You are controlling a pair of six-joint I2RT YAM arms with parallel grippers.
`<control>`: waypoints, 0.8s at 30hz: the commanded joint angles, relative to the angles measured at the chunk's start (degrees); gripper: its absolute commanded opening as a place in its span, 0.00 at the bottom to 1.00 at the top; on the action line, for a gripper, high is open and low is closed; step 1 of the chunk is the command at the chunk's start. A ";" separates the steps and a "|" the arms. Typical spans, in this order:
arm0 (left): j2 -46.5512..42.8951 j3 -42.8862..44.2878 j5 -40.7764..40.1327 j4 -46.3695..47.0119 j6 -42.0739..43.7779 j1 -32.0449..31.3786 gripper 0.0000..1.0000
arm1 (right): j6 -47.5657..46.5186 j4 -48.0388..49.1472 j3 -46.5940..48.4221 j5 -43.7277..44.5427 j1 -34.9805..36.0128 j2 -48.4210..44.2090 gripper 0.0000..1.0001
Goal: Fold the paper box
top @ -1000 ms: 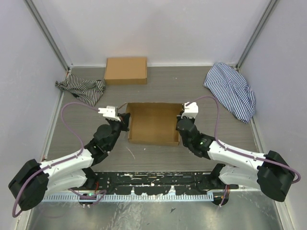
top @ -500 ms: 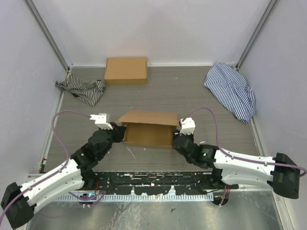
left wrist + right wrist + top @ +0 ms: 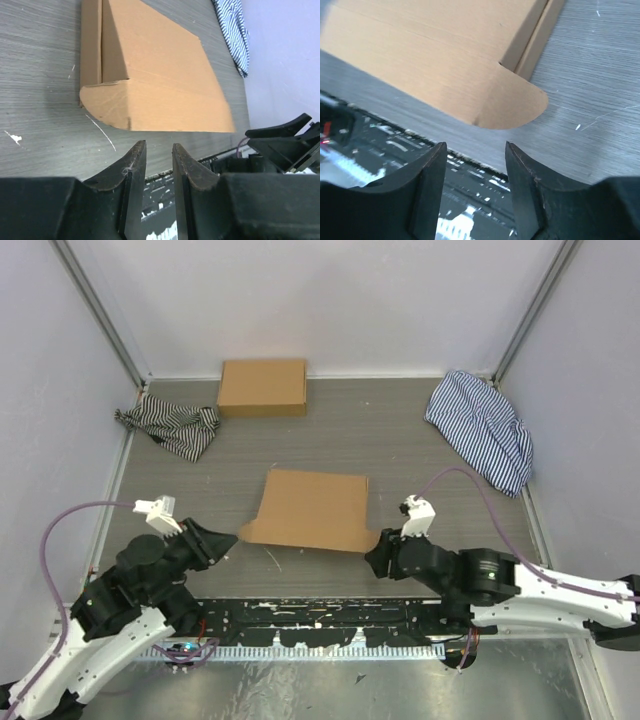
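Two pairs of fingers flank the near corners of the paper box (image 3: 310,508), and neither touches it. The left fingers (image 3: 131,172) stand slightly parted with nothing between them, pointing at the box's near left corner from just beside it. The right fingers (image 3: 431,175) are spread wider, also empty, just off the box's near right corner. The paper box lies in the middle of the grey surface (image 3: 400,440) with its lid folded over the top, and a rounded flap (image 3: 250,533) juts out at each near corner. Beyond the paper box, to its far left, sits a second brown box (image 3: 262,387). Further out on that same side lies a black-and-white striped cloth (image 3: 170,427). To the paper box's far right lies a blue striped cloth (image 3: 480,430).
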 commanded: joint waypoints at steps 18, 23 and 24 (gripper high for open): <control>61.18 27.07 4.52 5.01 20.67 5.12 0.36 | -20.64 10.53 21.30 -11.90 -28.80 28.82 0.06; 66.16 23.92 8.66 7.31 21.31 8.88 0.35 | -22.92 16.85 18.64 -27.17 -34.88 40.31 0.03; 67.27 23.29 8.84 7.57 21.38 9.07 0.35 | -22.99 17.59 18.14 -28.54 -34.83 42.37 0.03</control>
